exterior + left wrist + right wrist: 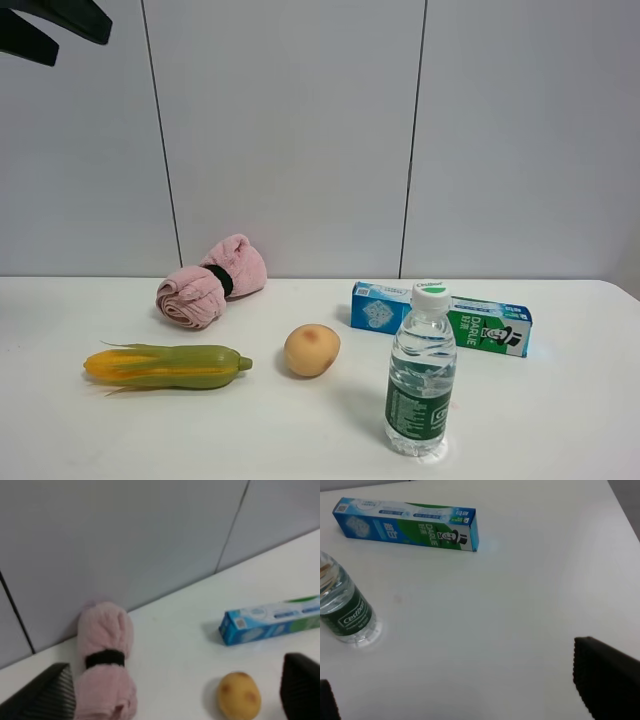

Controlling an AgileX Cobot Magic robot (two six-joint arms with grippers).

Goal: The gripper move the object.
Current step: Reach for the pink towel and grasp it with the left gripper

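The pink fluffy rolled towel (210, 280) with a black band round its middle lies on the white table near the back wall, left of centre. My left gripper (50, 25) shows only as black fingers at the top left corner, high above the table and far from the towel. In the left wrist view the towel (105, 660) lies between and beyond the wide-apart fingers (47, 697); the left gripper (175, 685) is open and empty. My right gripper (470, 690) is open and empty over bare table, and is out of the exterior view.
A corn cob (165, 367) lies in front of the towel. A tan potato (311, 350) sits at the centre. A water bottle (421, 370) stands front right, with a blue-green toothpaste box (440, 317) behind it. The grey wall rises right behind the towel.
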